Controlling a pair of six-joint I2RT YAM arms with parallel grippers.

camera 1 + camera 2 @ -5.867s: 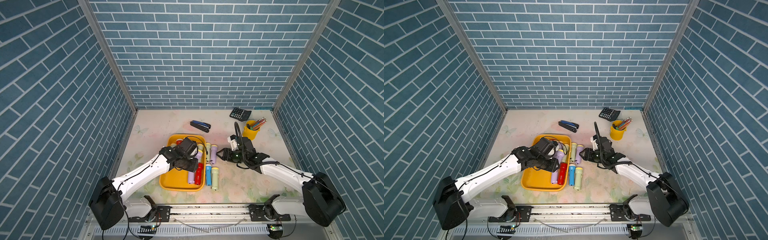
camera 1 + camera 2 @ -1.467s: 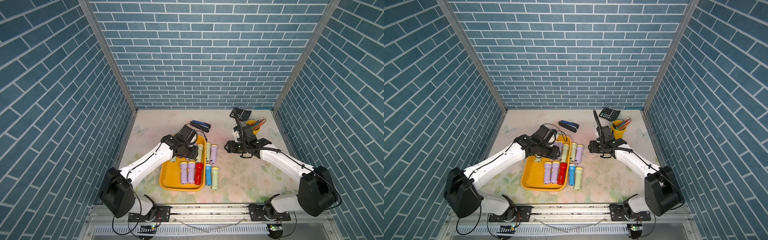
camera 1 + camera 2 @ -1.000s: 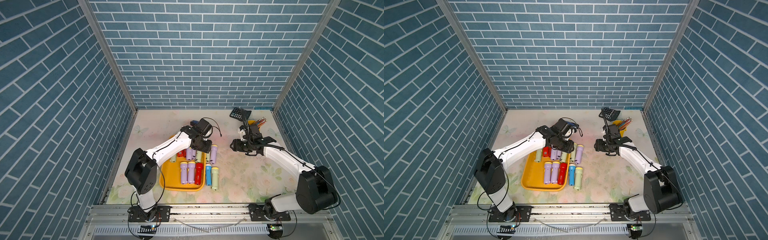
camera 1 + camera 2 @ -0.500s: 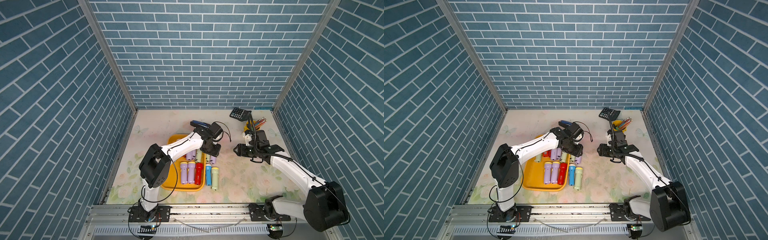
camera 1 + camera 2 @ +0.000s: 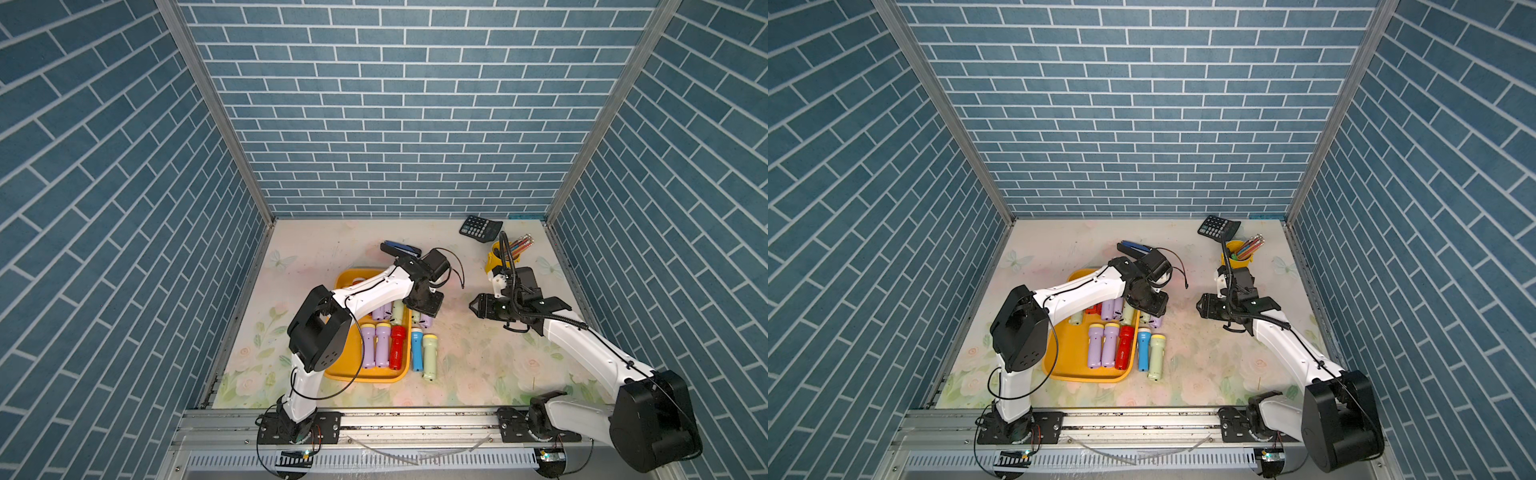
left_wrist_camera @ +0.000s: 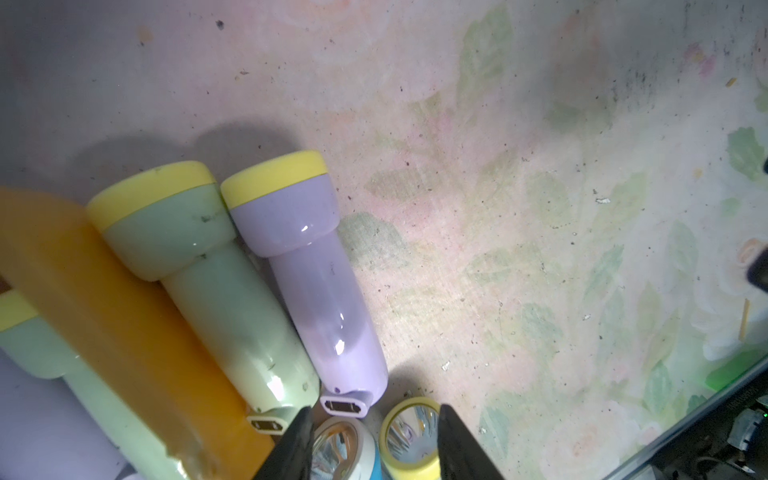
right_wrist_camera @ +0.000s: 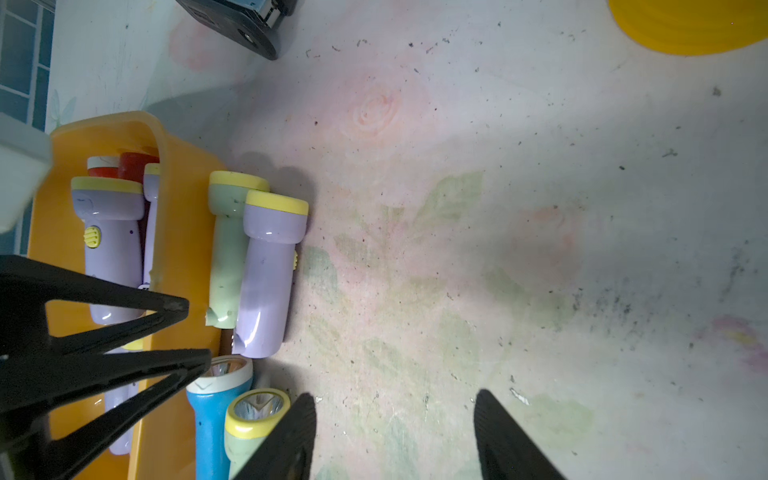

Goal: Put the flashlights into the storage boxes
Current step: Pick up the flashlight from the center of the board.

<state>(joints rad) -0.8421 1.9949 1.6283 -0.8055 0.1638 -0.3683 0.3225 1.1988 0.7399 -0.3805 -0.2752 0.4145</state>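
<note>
1. Surroundings: a calculator point(image 5: 480, 227) lies at the far right corner of the surface point(image 5: 478, 365). A yellow pencil cup point(image 5: 494, 259) holding coloured pencils point(image 5: 521, 243) stands just in front of it. A dark blue-and-black object point(image 5: 401, 249) lies beyond the far end of the tray point(image 5: 1069, 359).
2. Obstruction: my left arm point(image 5: 374, 291) crosses the tray's far half and hides part of its load in both top views.
3. My left end effector point(image 6: 372, 440) hangs over the tray's right rim. Its jaws are partly apart and grip nothing.
4. My right end effector point(image 7: 395, 432) hangs over bare surface to the right of the flashlights. Its jaws are wider apart and empty.
5. In the tray's near half, two lilac flashlights point(image 5: 368, 345) and a red flashlight point(image 5: 397, 347) lie side by side, heads toward the far wall.
6. Outside the tray, along its right rim, four flashlights lie on the surface: a pale green flashlight point(image 6: 220, 282) touching a lilac flashlight point(image 6: 320, 291), then a blue flashlight point(image 5: 417, 349) and a second green one point(image 5: 430, 353). Their heads are yellow, except the blue flashlight's, which is white.
</note>
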